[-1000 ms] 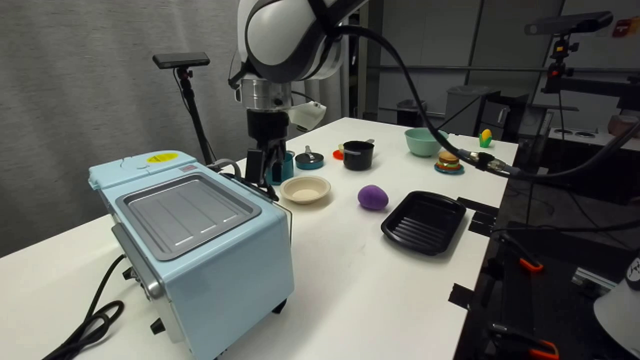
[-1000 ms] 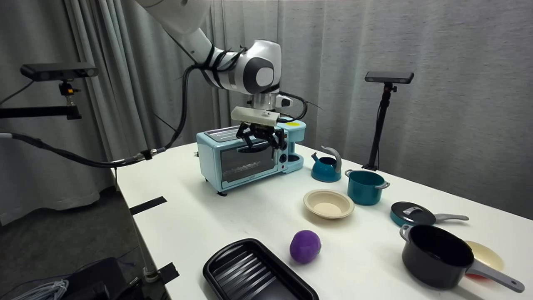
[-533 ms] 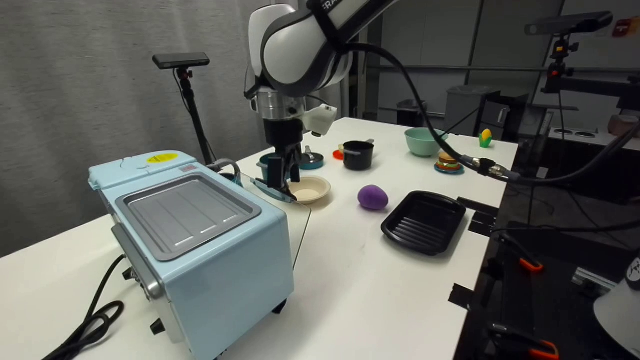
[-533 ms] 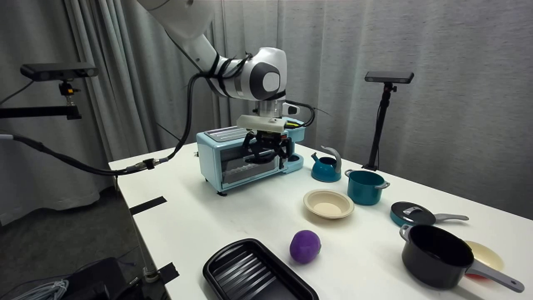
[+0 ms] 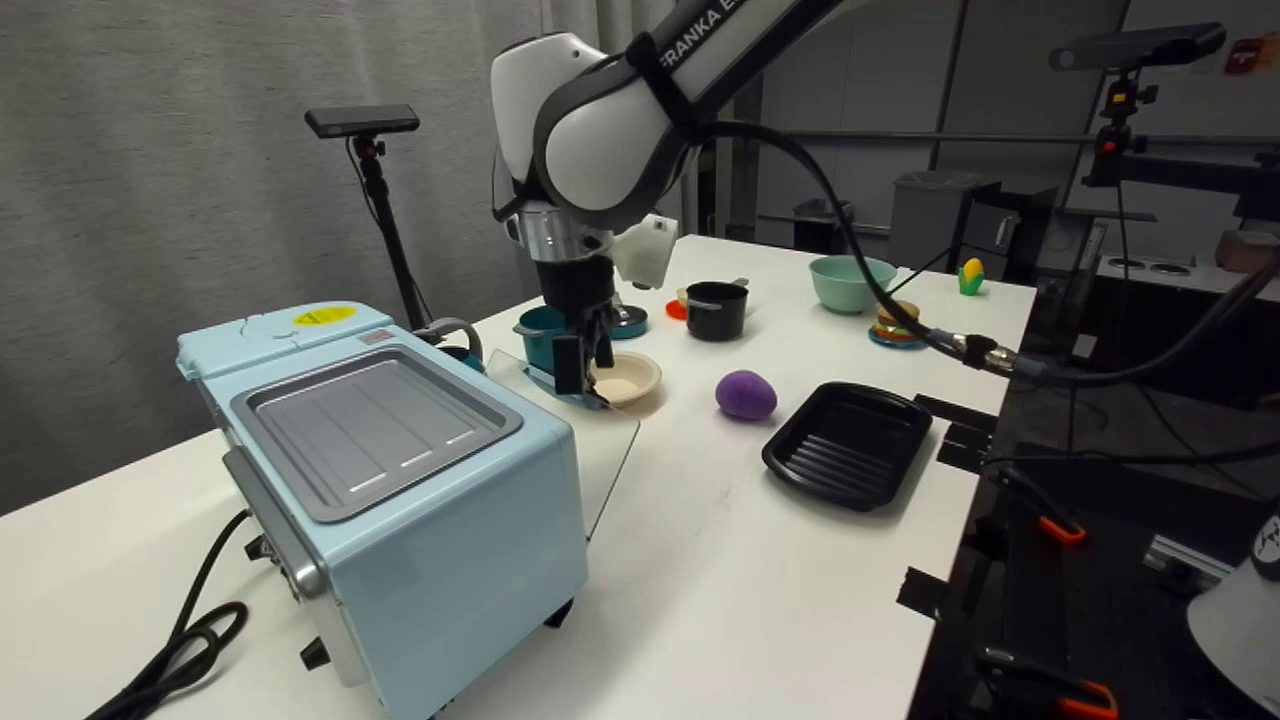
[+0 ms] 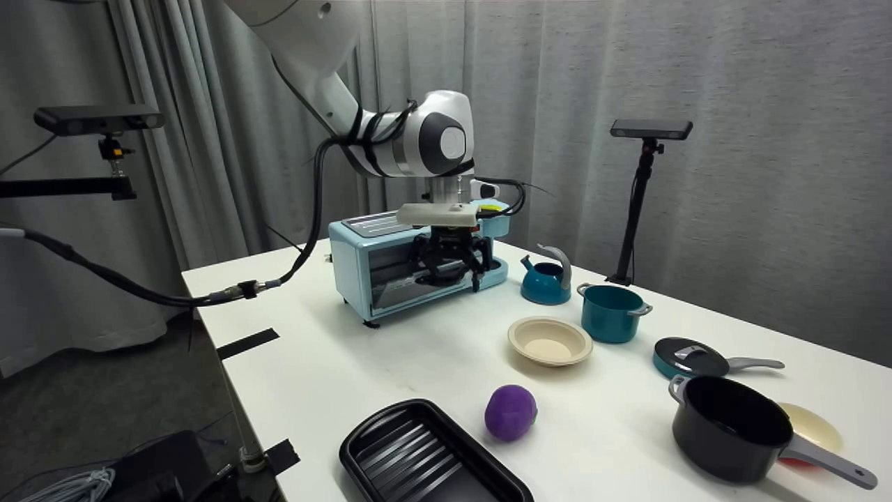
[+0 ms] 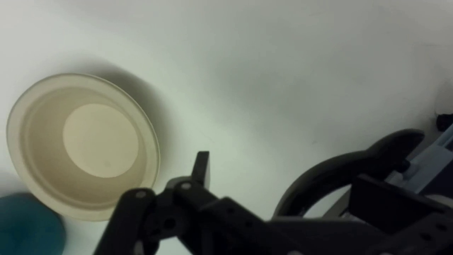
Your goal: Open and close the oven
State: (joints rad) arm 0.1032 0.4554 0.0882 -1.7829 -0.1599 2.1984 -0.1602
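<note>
The pale blue oven [image 5: 460,580] stands on the white table and also shows in an exterior view [image 6: 352,268]. Its glass door [image 5: 605,465] is tilted outward, partly open, hinged at the bottom. The door's black curved handle [image 7: 325,173] shows in the wrist view. My gripper [image 5: 588,365] is in front of the oven at the door's top edge; it also shows in an exterior view [image 6: 451,270]. In the wrist view my gripper [image 7: 288,177] has its fingers wide apart, with the handle between them. Whether a finger touches the handle or door is unclear.
A beige bowl [image 6: 550,341] lies just beyond the door's edge, with a teal pot [image 6: 610,317] and a kettle [image 6: 546,284] behind it. A purple toy [image 6: 511,413] and the black ridged tray [image 5: 850,440] lie farther out. A black cord [image 5: 200,645] trails behind the oven.
My gripper has moved down and away from the oven. The door has swung outward and down with it, from slightly open to clearly further open. The oven body has not moved.
</note>
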